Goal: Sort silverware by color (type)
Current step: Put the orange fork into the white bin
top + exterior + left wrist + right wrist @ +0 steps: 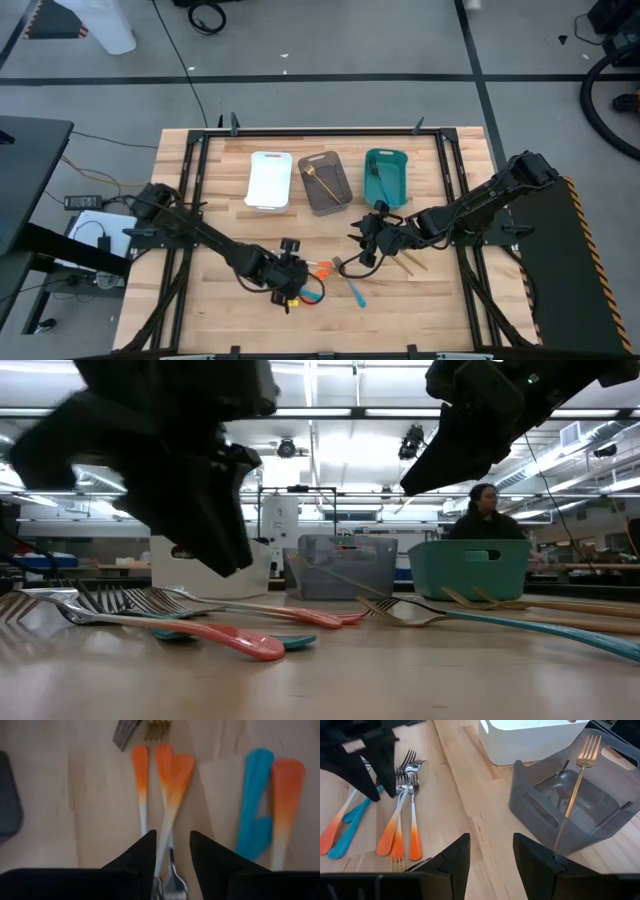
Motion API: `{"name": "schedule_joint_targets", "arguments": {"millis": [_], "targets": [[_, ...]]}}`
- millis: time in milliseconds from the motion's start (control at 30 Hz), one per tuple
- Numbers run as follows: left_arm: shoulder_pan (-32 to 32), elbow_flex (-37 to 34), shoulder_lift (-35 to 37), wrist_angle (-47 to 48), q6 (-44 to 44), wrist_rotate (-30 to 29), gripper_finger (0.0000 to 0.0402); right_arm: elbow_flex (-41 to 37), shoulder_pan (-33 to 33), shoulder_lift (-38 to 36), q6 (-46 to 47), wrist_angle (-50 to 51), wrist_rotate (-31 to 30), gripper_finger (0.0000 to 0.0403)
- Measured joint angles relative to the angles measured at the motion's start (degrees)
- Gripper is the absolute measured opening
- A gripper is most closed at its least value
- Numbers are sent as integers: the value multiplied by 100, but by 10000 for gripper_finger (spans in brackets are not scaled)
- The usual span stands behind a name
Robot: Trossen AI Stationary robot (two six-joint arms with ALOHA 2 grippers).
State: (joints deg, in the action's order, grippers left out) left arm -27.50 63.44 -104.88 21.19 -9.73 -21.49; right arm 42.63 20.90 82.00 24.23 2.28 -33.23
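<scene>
Several orange-handled forks lie side by side on the table near its front middle, and they also show in the high view. My left gripper is open just above them, a finger on either side of their metal necks. It also shows in the high view. A teal-handled piece and another orange one lie beside them. My right gripper is open and empty over the table's middle right. A gold fork leans in the grey bin.
The white bin, the grey bin and the teal bin stand in a row at the far side; the teal bin holds a teal piece. Gold pieces and a teal piece lie loose near my right gripper.
</scene>
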Motion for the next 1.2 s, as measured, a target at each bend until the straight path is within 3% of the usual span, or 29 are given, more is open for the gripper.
{"name": "schedule_joint_targets", "arguments": {"millis": [233,500,967,1200], "targets": [[131,0,-453,-163,335,136,123,0,1,0,0,-4,0,160],[124,4,-486,-177,354,78,119,0,1,0,0,-3,-9,160],[111,2,-486,-168,354,110,50,2,1,2,0,-2,-15,160],[102,0,-485,-162,354,82,34,2,0,2,0,-2,-15,160]]}}
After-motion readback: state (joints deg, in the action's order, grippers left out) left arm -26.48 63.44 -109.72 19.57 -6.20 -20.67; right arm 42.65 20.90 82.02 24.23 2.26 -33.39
